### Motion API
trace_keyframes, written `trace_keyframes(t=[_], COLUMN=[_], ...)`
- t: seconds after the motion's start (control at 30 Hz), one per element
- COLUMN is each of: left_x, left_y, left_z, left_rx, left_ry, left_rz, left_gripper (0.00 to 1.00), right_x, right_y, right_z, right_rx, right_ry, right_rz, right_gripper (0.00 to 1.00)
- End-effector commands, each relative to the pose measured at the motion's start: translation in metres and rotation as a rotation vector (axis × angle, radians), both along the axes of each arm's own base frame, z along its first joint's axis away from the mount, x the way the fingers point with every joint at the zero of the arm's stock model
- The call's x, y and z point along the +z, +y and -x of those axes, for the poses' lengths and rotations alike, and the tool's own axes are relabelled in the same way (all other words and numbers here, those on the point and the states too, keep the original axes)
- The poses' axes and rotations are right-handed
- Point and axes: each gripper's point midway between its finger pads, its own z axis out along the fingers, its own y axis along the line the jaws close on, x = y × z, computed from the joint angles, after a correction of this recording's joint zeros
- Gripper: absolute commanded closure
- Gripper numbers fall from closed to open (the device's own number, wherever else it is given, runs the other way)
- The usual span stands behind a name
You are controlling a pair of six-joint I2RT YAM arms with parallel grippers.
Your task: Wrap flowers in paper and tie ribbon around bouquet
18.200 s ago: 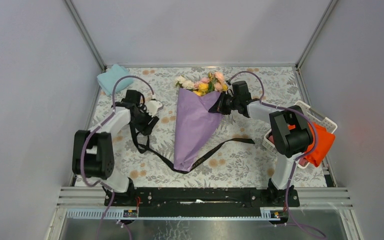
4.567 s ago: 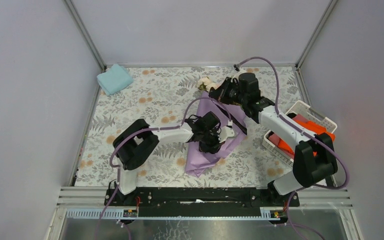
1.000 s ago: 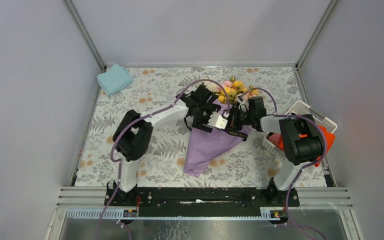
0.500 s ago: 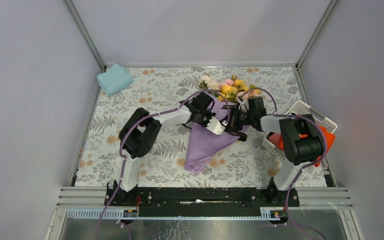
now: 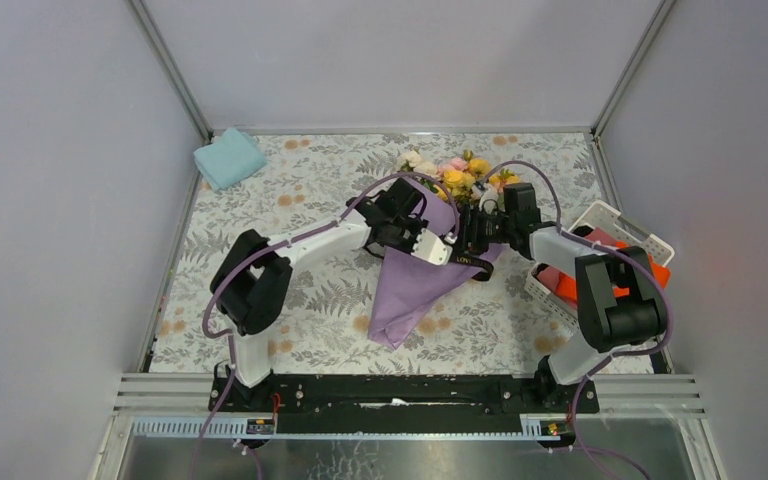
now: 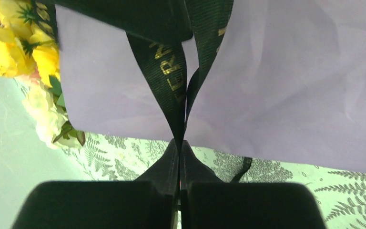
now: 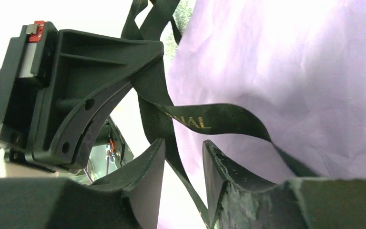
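You have the bouquet (image 5: 415,285) lying flat on the fern-printed tablecloth (image 5: 310,190). It sits a little way from the white basket (image 5: 640,227), on the basket's side toward the table's middle. Its paper (image 6: 276,86) is matte lilac, thin and softly creased, rolled into a cone. The long axis runs on a slant. The narrow tip points to the near edge and away from the basket, and the flowers (image 5: 455,175), small yellow, pink and white blooms, point to the far wall. The ribbon (image 6: 169,81) is a flat woven black band with gold lettering, crossing the cone's wide part, the stretch closest to the basket. Your left gripper (image 6: 179,143) has its jaws pressed together on two strands of that ribbon. Your right gripper (image 7: 183,143), between the basket and the cone, has its jaws apart, with a ribbon strand running loose through the gap.
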Motion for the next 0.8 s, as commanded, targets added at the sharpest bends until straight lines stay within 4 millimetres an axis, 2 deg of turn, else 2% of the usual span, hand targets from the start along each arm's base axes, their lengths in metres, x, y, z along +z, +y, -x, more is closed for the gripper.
trace_keyframes(t=[0.0,0.1,0.27,0.4,0.53,0.63,0.7,0.77], left_x=[0.015,0.021,0.026,0.056,0.082,0.094,0.100,0.104], left_y=[0.008,0.001,-0.006,-0.015,-0.020,-0.025,-0.029,-0.032], left_z=[0.012,0.015,0.022,0.029,0.021,0.007,-0.007,-0.022], left_rx=[0.078,0.083,0.070,0.073,0.106,0.157,0.210,0.260], left_ry=[0.045,0.064,0.060,0.072,0.042,-0.004,-0.049,-0.100], left_rz=[0.038,0.075,0.046,0.092,0.136,0.174,0.210,0.239], left_gripper=[1.00,1.00,1.00,1.00,1.00,1.00,1.00,1.00], right_x=[0.033,0.031,0.016,0.000,-0.011,-0.015,-0.018,-0.013], right_y=[-0.008,-0.011,-0.015,-0.026,-0.028,-0.015,-0.001,0.014], right_z=[-0.004,-0.013,-0.031,-0.049,-0.055,-0.049,-0.029,-0.010], right_rx=[0.028,-0.022,-0.092,-0.186,-0.199,-0.116,-0.008,0.095], right_ry=[-0.095,-0.086,-0.039,-0.007,0.022,0.020,0.050,0.062], right_rz=[-0.033,-0.042,0.001,0.091,0.129,0.141,0.139,0.086], right_gripper=[0.55,0.48,0.50,0.69,0.88,0.93,0.94,0.95])
